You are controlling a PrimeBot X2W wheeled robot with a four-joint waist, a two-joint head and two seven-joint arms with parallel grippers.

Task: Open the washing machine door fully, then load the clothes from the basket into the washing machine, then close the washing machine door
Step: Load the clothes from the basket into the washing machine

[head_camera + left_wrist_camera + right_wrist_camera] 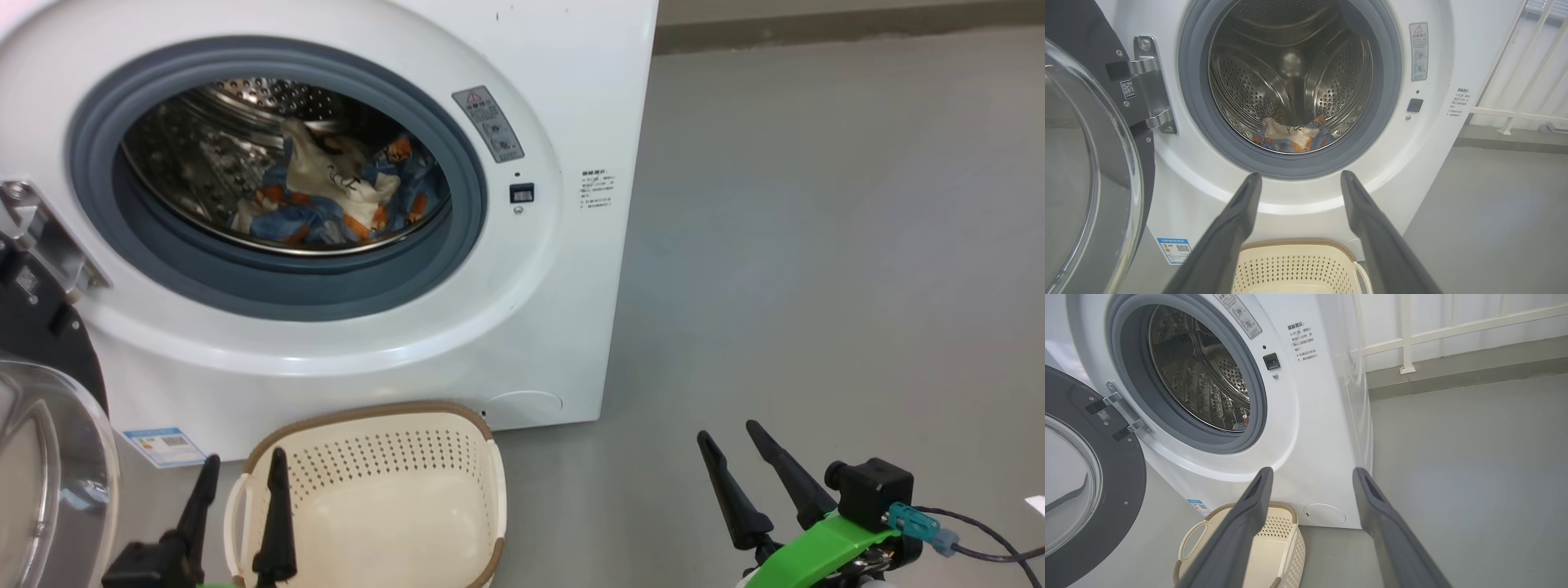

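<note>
The basket [384,465] at the bottom centre of the head view looks empty and the clothes [326,196] lie in the drum at the upper left, so closing seems to be what is left, and the risks sit there. The washing machine door [49,457] stands swung wide at the lower left edge, its clear bowl bulging toward the camera. A push on that glossy, curved glass could slide off rather than turn the door on its hinge [41,229]. A push too near the hinge would probably move it little and leave the latch uncaught. The heap rests low and toward the front lip of the drum. If a fold slumps onto the grey seal [457,155], the door could pinch it and fail to shut. The basket stands on the floor [816,245] just before the washing machine [539,327], below the opening. Whether the door's lower edge clears its rim cannot be told from here. The left hand [246,454] sits at the bottom left, fingers pointing up the frame and apart with nothing between them, just beside the door and in front of the basket. The right hand [727,429] hangs at the lower right over bare floor, tilted leftward, its fingers likewise spread and empty, well apart from the door.
</note>
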